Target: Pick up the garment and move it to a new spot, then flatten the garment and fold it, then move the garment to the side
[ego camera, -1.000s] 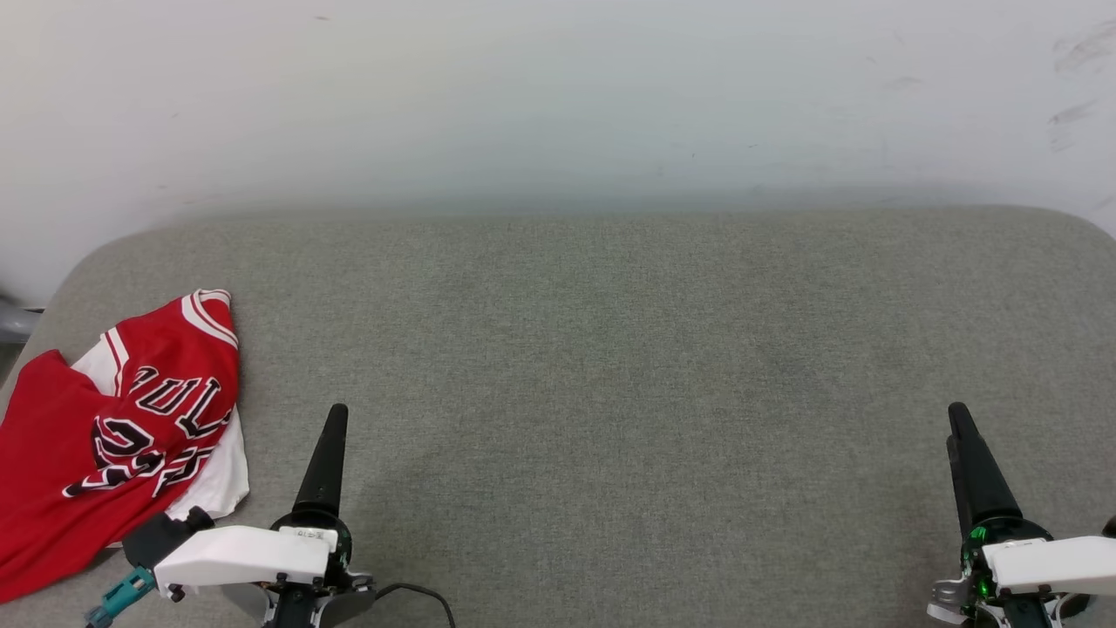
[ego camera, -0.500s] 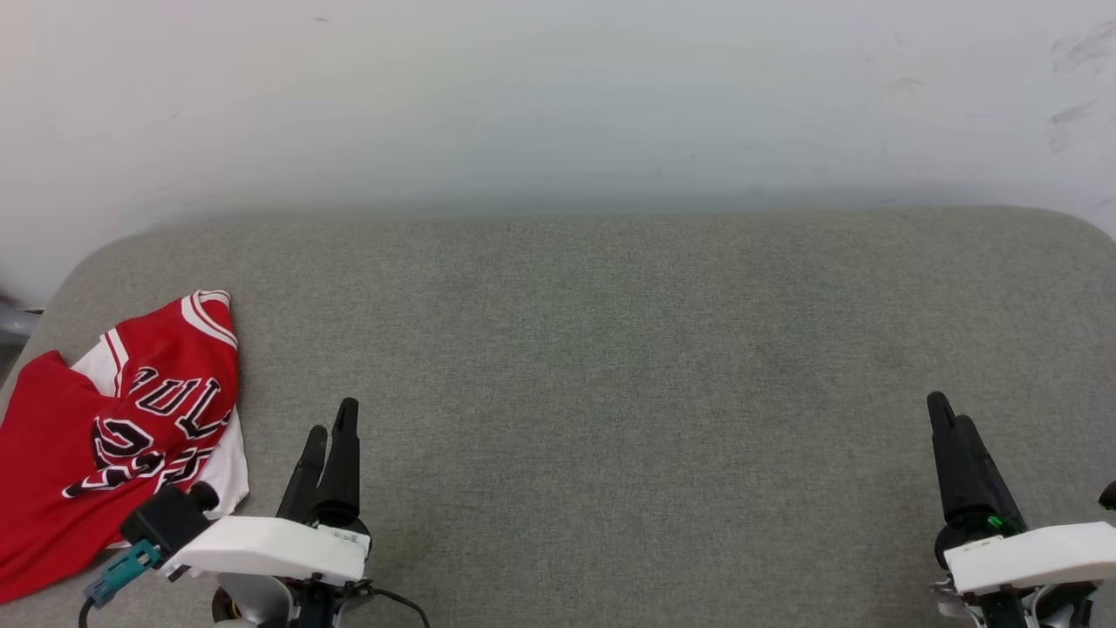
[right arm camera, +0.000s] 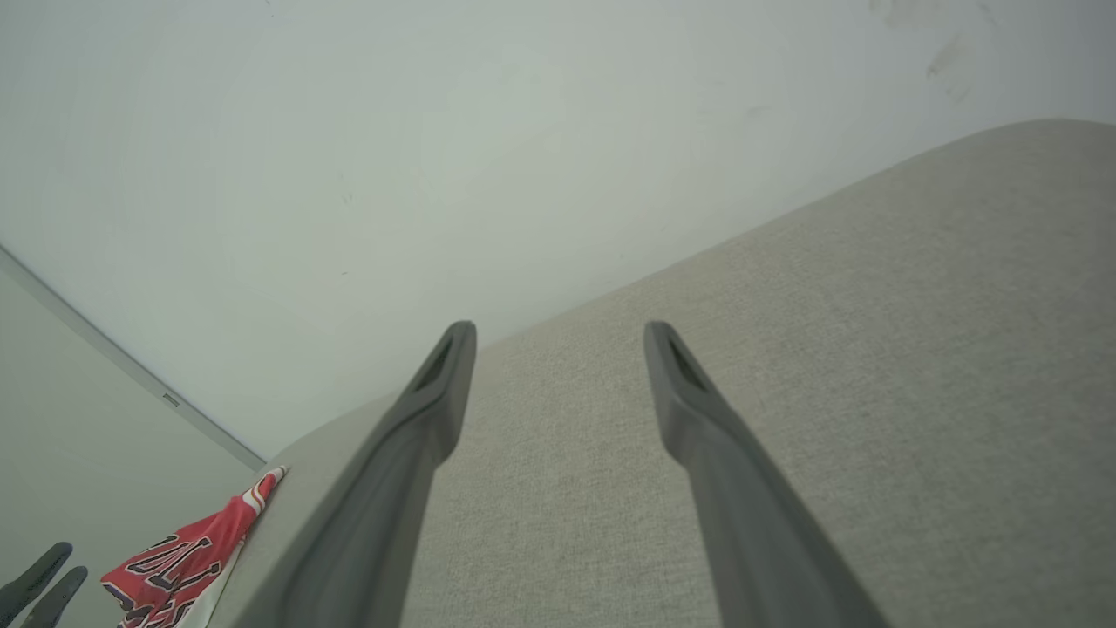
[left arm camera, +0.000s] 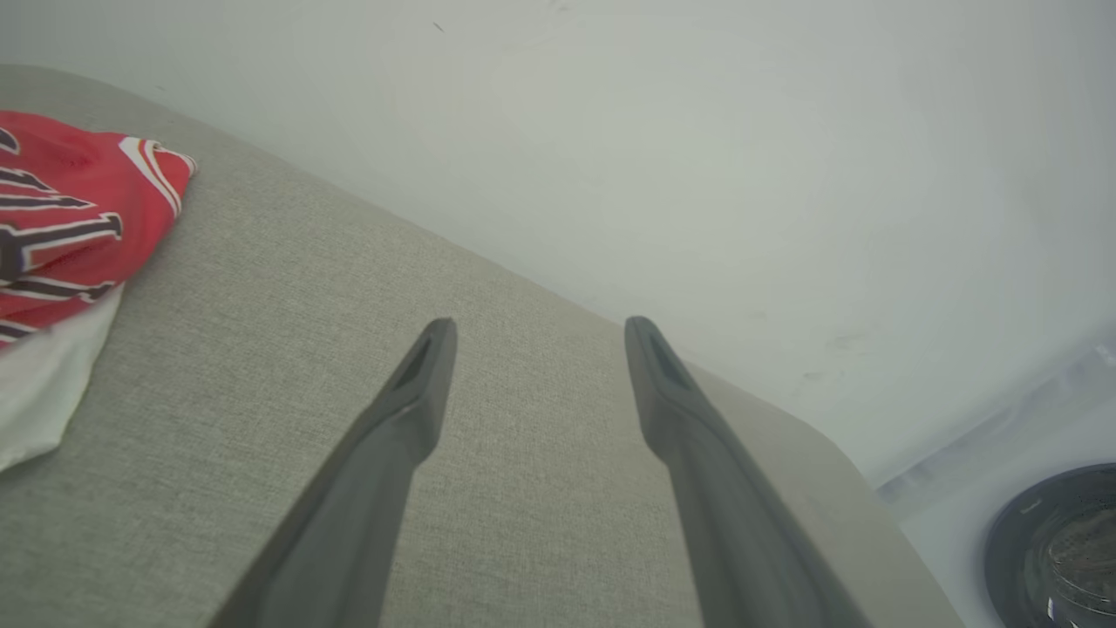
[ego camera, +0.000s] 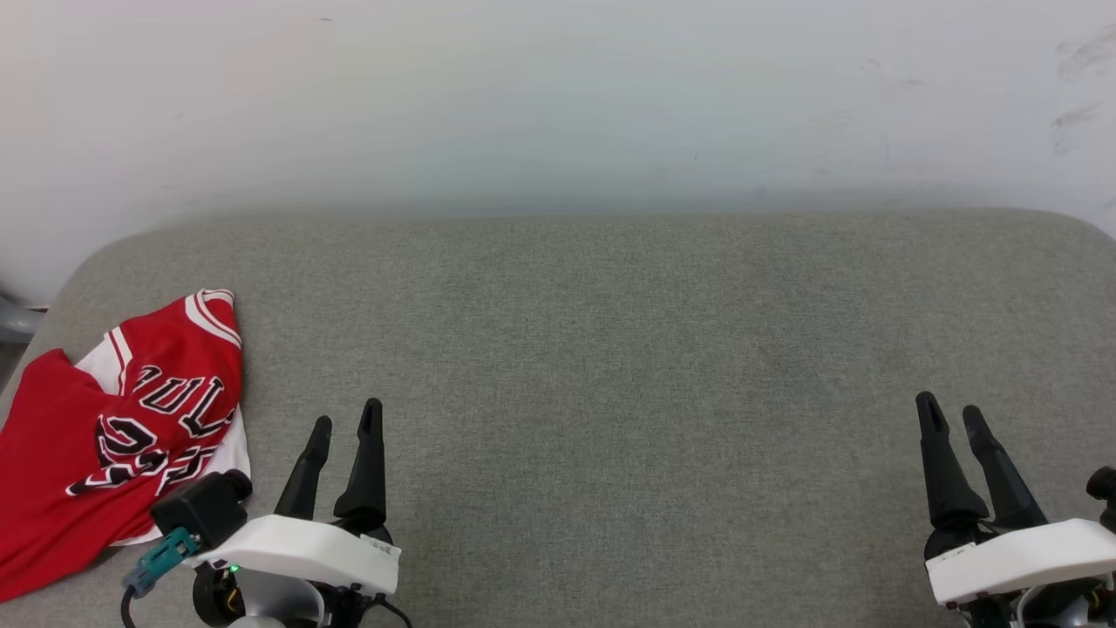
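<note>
Garment [ego camera: 105,419] lies crumpled far left, untouched. My left tool [ego camera: 348,414] and right tool [ego camera: 949,406] gape wide, empty, likely for pickup.

Spread right pincer [right arm camera: 560,333] above grey cushion [right arm camera: 872,349], garment [right arm camera: 187,558] crumpled at lower left

garment [ego camera: 61,471]: thin, smooth cloth, printed
seat [ego camera: 610,349]: coarse woven fabric, matt grey
wall [ego camera: 558,87]: matt paint, slightly scuffed
fingers [left arm camera: 392,436]: smooth, matt dark plastic
</note>
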Robot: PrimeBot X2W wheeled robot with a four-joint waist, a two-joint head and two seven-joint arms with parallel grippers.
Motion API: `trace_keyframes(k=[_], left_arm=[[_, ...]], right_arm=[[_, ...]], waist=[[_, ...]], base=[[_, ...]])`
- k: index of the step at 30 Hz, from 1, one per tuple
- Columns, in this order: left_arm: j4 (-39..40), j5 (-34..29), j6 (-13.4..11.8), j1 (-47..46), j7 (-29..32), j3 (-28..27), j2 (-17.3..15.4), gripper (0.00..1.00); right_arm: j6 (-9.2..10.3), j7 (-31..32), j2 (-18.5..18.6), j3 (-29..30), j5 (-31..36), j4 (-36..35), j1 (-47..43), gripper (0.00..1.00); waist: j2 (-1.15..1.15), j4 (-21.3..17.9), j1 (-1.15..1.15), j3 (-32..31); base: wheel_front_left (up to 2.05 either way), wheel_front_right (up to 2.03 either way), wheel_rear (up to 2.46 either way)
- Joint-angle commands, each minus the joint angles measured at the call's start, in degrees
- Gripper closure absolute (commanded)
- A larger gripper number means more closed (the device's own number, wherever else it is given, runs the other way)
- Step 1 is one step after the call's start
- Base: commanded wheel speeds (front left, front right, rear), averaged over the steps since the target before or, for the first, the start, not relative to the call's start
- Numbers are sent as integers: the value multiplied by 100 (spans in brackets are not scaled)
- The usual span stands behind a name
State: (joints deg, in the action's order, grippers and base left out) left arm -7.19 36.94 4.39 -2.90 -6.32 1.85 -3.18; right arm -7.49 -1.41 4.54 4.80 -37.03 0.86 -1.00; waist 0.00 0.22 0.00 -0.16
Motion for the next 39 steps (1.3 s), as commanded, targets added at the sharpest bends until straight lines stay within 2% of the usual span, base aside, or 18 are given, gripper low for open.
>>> trace_keyframes(k=[1, 21, 39], left_arm=[[91, -186, -41, -34, -59, 43, -54, 0], [112, -1548, -344, 2, -361, 378, -262, 0], [39, -2353, -507, 36, -576, 598, -343, 0]], right_arm=[[0, -19, -2, 0, 184, -115, 26, 0], [0, -64, -10, -4, 1811, -325, -93, 0], [0, 36, -45, 113, 2799, -409, -204, 0]], waist=[[0, 1, 0, 1], [0, 7, 0, -29], [0, 66, 0, -56]], base=[[0, 0, 0], [0, 0, 0], [0, 0, 0]])
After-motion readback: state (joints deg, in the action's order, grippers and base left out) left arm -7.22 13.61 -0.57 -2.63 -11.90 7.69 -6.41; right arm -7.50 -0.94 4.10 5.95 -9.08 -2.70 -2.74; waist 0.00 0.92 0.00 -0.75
